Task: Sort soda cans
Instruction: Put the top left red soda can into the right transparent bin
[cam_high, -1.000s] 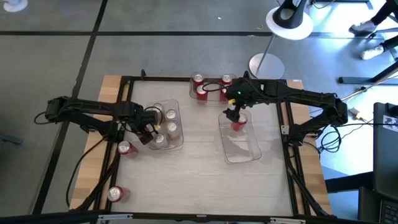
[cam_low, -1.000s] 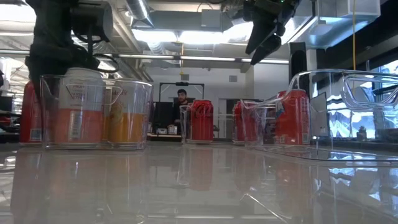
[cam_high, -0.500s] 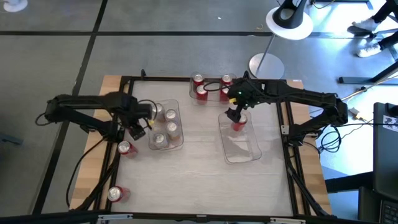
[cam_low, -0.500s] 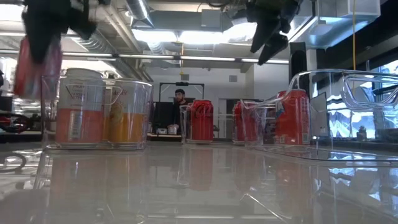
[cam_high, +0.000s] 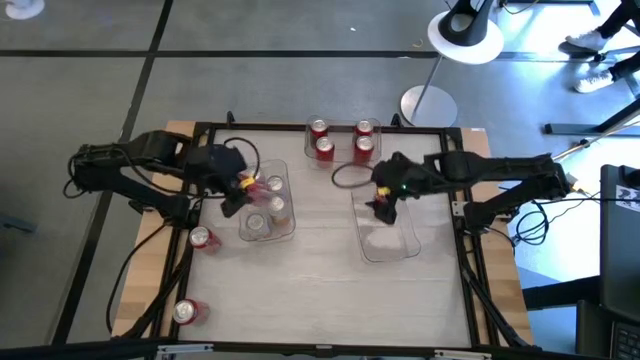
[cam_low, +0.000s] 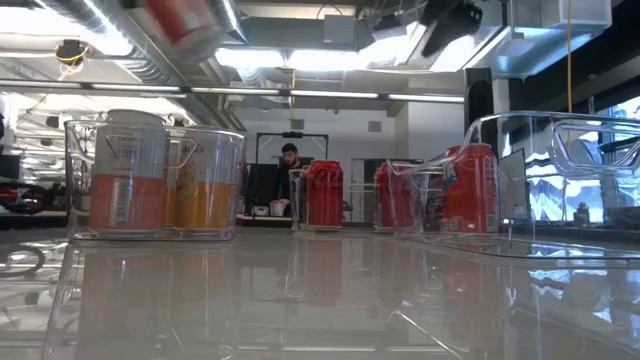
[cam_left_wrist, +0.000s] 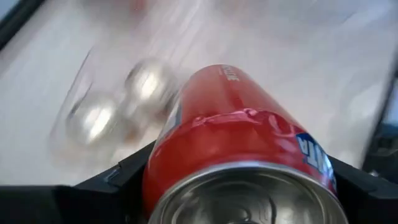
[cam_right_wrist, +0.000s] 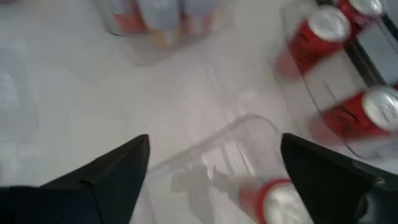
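1. Soda cans are partly sorted. One red can (cam_left_wrist: 239, 149) sits clamped between the jaws of the left gripper (cam_high: 240, 188), carried in the air over the left clear bin (cam_high: 287, 200) at centre-left of the high view.
2. That left bin holds three silver-topped cans (cam_high: 274, 207), which the low view shows as pale and orange-bodied, so the pale ones look gathered there.
3. The right gripper (cam_high: 383, 205) hangs over the right clear bin (cam_high: 400, 243) at centre-right of the high view, its jaws spread wide and empty in its wrist view.
4. A red can (cam_right_wrist: 273, 200) stands in that right bin, just under the open jaws; it seems the only one placed there.
5. Four red cans (cam_high: 321, 147) already stand in a clear bin at the upper middle of the bench (cam_high: 320, 290), by its far edge.
6. Two more red cans lie by the left rail of the black frame, one (cam_high: 203, 238) beside the left bin and one (cam_high: 187, 311) at lower left.
7. Roughly two thirds looks sorted.
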